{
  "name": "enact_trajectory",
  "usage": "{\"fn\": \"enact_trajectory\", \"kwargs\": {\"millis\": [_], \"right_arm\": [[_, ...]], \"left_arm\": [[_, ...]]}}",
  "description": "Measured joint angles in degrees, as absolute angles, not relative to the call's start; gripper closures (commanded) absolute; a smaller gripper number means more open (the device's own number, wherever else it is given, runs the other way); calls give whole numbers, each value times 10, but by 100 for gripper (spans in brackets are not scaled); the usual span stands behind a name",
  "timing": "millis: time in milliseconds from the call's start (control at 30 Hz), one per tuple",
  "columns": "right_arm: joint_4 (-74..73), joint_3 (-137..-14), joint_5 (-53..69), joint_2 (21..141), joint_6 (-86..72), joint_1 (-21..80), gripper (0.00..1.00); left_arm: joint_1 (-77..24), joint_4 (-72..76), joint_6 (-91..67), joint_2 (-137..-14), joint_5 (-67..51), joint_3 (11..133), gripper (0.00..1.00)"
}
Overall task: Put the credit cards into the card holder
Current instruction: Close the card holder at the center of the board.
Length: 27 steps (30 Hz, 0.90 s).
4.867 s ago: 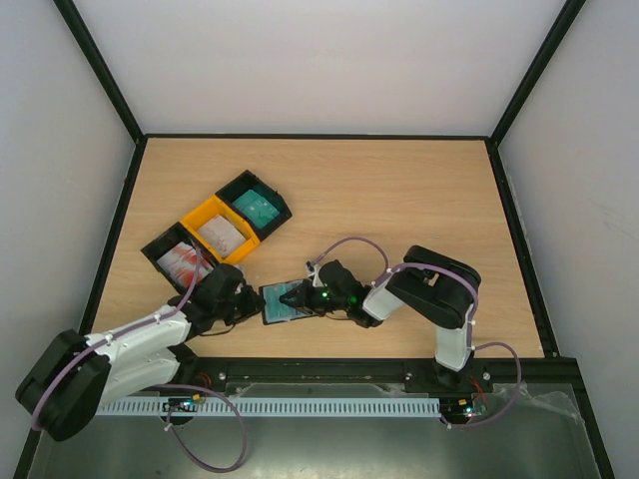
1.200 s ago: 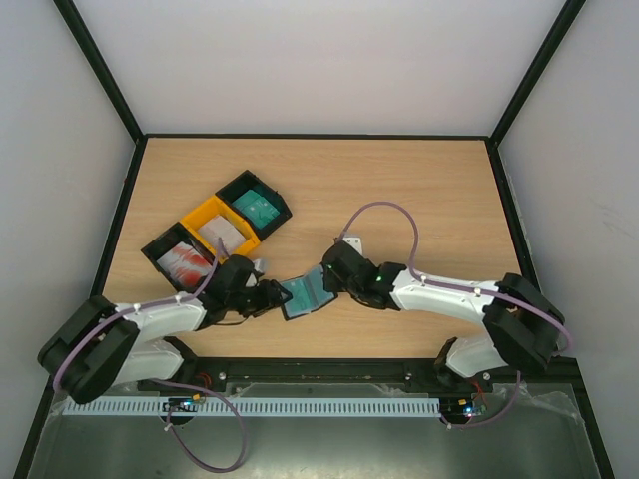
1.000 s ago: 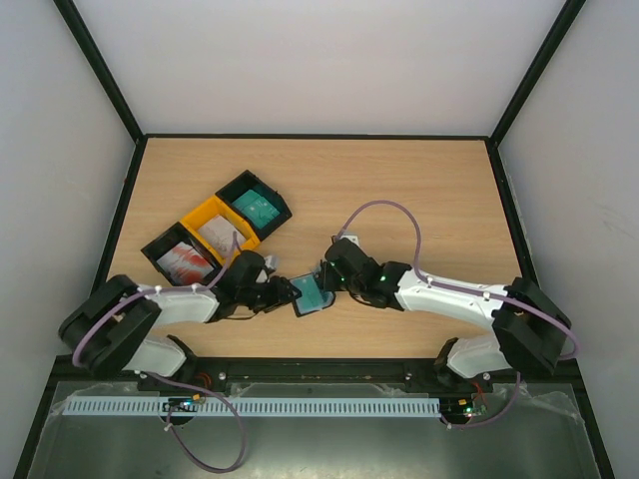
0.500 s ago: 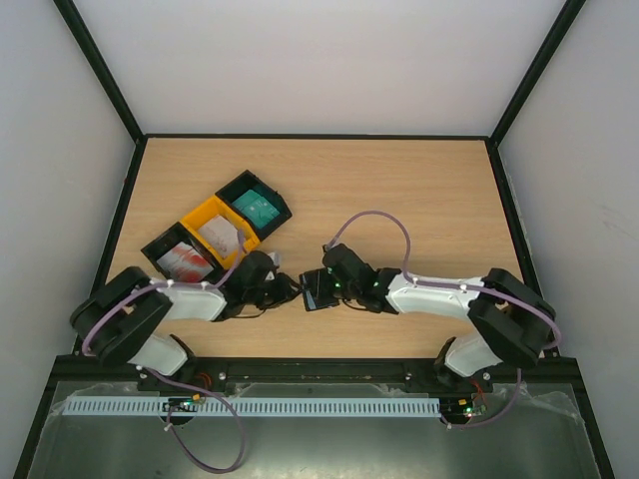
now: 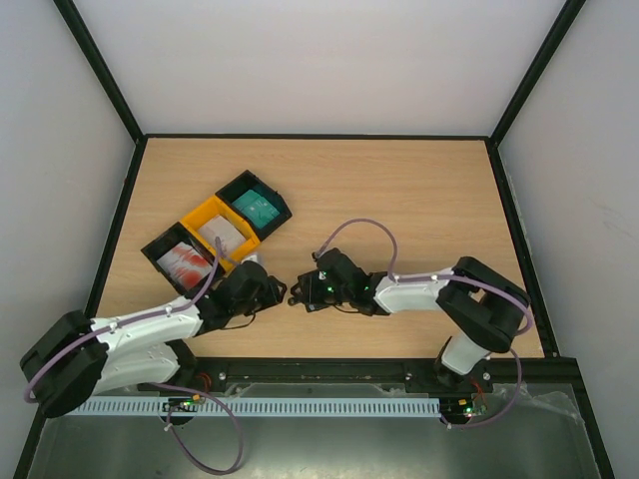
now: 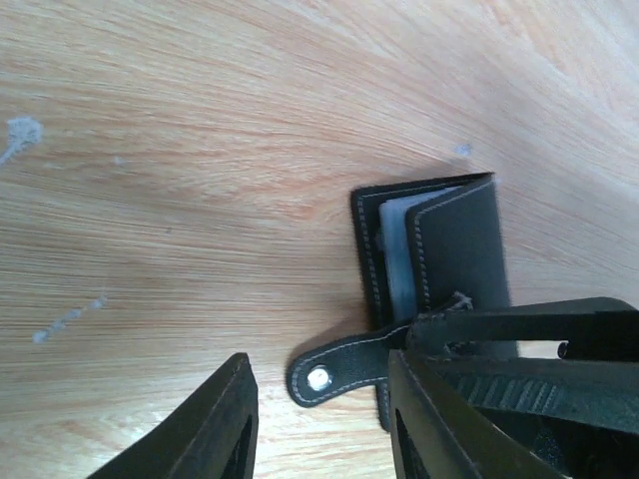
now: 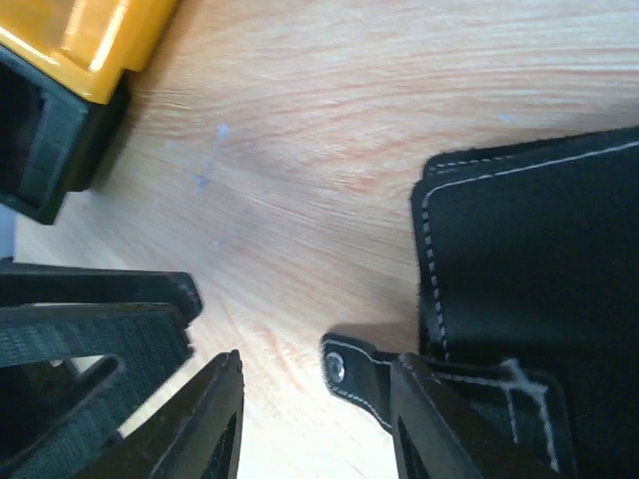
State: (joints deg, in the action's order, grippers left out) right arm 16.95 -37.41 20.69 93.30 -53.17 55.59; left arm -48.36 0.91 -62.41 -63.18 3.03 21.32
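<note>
As overhead alone shows, trays (image 5: 196, 216) hold credit cards (image 5: 257, 207).

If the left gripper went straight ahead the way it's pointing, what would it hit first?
Probably the clasp strap, lying between the open fingers of the left gripper; the card holder sits just beyond, slightly off to the side.

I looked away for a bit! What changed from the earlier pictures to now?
The holder was folded shut over the card and lies on the table, strap loose. The right gripper let go; the left gripper drew back a little. The trays stayed put.
</note>
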Motion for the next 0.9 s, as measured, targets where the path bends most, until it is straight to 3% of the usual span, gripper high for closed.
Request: {"fn": "enact_trajectory", "kwargs": {"millis": [200,333,467,667,900], "right_arm": [[163,-359,200,834,-529,544,55],[161,-333,181,746,-529,514,53],[139,-306,147,697,-521,477,51],[103,-260,135,703,-492,435,51],[110,-230,185,737,-479,433,51]], "left_arm": [[-484,15,-597,-616,-2,228,57],[-484,41,-579,-626,-28,247,36],[-484,56,-567,-670,-41,277,31],[-484,55,-547,-771,-53,332,35],[-484,43,-526,-852,-58,356,54]]}}
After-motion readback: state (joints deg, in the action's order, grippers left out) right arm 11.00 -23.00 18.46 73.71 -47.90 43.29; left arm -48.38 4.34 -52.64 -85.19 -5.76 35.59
